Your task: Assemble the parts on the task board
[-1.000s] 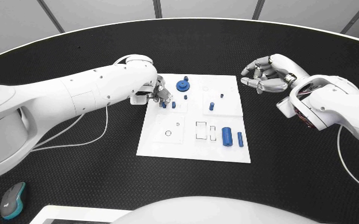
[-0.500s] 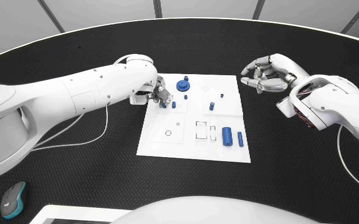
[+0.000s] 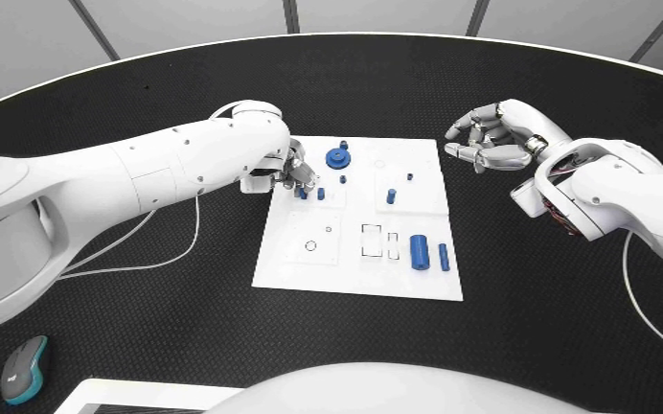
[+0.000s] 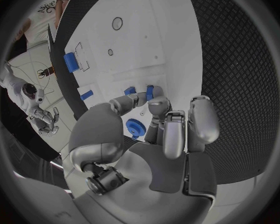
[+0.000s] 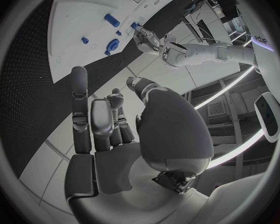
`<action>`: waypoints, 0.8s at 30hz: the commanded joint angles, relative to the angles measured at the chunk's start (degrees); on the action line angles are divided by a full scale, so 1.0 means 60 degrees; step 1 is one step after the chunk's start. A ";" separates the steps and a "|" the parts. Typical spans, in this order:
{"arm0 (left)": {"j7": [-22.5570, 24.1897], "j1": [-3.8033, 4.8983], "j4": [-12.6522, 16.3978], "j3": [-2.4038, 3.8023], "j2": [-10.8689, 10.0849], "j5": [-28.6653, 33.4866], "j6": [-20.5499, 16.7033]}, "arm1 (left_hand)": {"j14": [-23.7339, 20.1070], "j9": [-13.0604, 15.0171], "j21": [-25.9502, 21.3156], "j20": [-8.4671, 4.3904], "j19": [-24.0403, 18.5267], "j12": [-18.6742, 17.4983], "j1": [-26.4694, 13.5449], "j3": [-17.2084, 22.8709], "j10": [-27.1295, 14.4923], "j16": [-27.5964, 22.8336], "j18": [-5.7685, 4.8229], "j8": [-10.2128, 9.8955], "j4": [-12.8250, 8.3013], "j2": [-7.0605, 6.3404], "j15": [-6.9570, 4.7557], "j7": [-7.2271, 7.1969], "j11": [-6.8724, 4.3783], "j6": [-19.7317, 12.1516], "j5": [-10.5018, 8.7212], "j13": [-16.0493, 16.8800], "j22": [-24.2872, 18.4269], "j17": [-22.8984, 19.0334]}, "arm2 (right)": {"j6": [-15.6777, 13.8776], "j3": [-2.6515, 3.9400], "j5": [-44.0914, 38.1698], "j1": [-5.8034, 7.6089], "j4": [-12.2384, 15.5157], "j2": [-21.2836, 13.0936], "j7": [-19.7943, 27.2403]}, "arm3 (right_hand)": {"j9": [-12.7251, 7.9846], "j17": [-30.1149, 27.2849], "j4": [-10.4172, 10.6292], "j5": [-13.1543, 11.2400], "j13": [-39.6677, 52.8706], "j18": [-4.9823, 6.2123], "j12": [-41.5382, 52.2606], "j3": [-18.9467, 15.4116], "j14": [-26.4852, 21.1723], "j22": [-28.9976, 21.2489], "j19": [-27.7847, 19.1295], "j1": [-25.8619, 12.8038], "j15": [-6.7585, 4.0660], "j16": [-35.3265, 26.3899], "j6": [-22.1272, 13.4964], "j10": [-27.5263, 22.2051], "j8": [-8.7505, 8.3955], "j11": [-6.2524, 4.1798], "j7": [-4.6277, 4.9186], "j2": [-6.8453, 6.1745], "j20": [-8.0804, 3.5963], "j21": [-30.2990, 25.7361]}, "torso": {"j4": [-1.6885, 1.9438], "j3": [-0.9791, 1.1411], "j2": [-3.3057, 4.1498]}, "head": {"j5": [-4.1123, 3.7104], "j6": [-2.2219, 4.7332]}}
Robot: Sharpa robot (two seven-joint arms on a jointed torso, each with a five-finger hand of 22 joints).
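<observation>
The white task board [image 3: 346, 270] lies mid-table. My left hand [image 3: 294, 176] hovers over its far left corner, fingers bent down at two small blue pegs [image 3: 321, 194] standing there. In the left wrist view the fingertips [image 4: 157, 104] reach those pegs [image 4: 150, 92]; whether they grip one is hidden. A blue gear [image 3: 337, 157] sits just beyond the hand. More small pegs [image 3: 391, 195] stand mid-board. A thick blue cylinder [image 3: 419, 246] and a thin one [image 3: 444, 257] lie near the right edge. My right hand [image 3: 493, 138] hangs off the board's far right corner, loosely curled and holding nothing.
Empty sockets and a rectangular slot [image 3: 372, 241] mark the board's near half. A teal object [image 3: 21, 368] lies at the table's near left, beside a white tray edge [image 3: 138, 397]. A thin white cable [image 3: 138, 265] loops left of the board.
</observation>
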 commanded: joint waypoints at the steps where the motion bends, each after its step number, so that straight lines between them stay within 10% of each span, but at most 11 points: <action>1: -0.0012 0.0000 -0.0011 0.0000 -0.0002 0.0003 -0.0006 | 0.0964 0.0048 -0.0069 0.0036 -0.0038 -0.0076 0.0149 0.0385 -0.0062 -0.0012 -0.0097 -0.0096 -0.0605 -0.0027 0.0034 -0.0079 0.0017 -0.0150 -0.0049 -0.0055 -0.0031 0.2356 | -0.0002 0.0000 0.0000 0.0000 -0.0002 -0.0001 0.0001 | -0.0010 0.0012 -0.0015 0.0066 -0.0008 0.0141 -0.0014 0.0067 0.0061 0.0009 0.0052 0.0054 -0.0039 -0.0033 -0.0067 -0.0009 0.0027 -0.0015 0.0023 -0.0045 0.0006 -0.0029 | 0.0004 0.0002 -0.0002 | -0.0008 -0.0012; 24: -0.0059 0.0001 -0.0052 -0.0001 -0.0026 0.0031 -0.0051 | 0.0962 0.0169 -0.0180 -0.0017 -0.0003 -0.0070 -0.0111 -0.1038 -0.0067 -0.0017 -0.0092 -0.0303 0.0442 -0.0699 -0.0042 -0.0220 -0.0090 0.0052 -0.0190 -0.0083 -0.0100 0.2347 | -0.0004 0.0000 0.0000 0.0000 -0.0010 -0.0003 0.0000 | -0.0013 0.0013 -0.0013 0.0064 -0.0022 0.0144 -0.0027 0.0063 0.0061 -0.0002 0.0046 0.0047 -0.0039 -0.0036 -0.0073 -0.0021 0.0027 -0.0013 0.0025 -0.0051 0.0006 -0.0049 | 0.0001 -0.0002 -0.0001 | -0.0018 -0.0028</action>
